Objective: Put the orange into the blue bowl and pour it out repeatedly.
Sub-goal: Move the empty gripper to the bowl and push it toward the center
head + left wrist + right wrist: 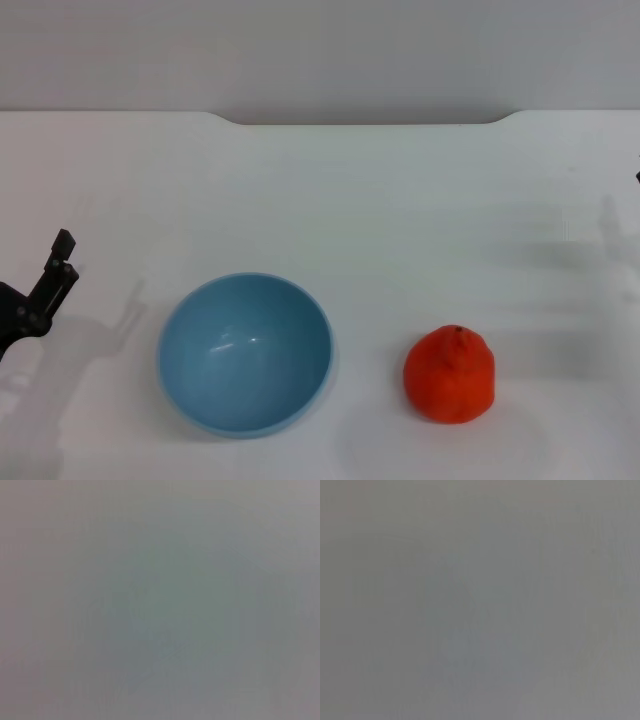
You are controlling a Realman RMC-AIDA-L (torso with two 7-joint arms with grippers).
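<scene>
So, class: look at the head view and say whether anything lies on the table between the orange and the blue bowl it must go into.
Nothing visible does. The orange sits on the white table, apart from the blue bowl on its left, with only bare tabletop between them. The bowl is upright and holds nothing.

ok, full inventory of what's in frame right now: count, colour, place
blue bowl: 1, light blue, upright and empty, near edge of the table, left of centre
orange: 1, red-orange, on the table to the right of the bowl, apart from it
table: 1, white, fills the head view; grey wall behind
wrist views: plain grey, nothing to tell
left gripper: 1, black, at the far left edge, left of the bowl, holding nothing
right gripper: only a dark sliver at the far right edge
</scene>
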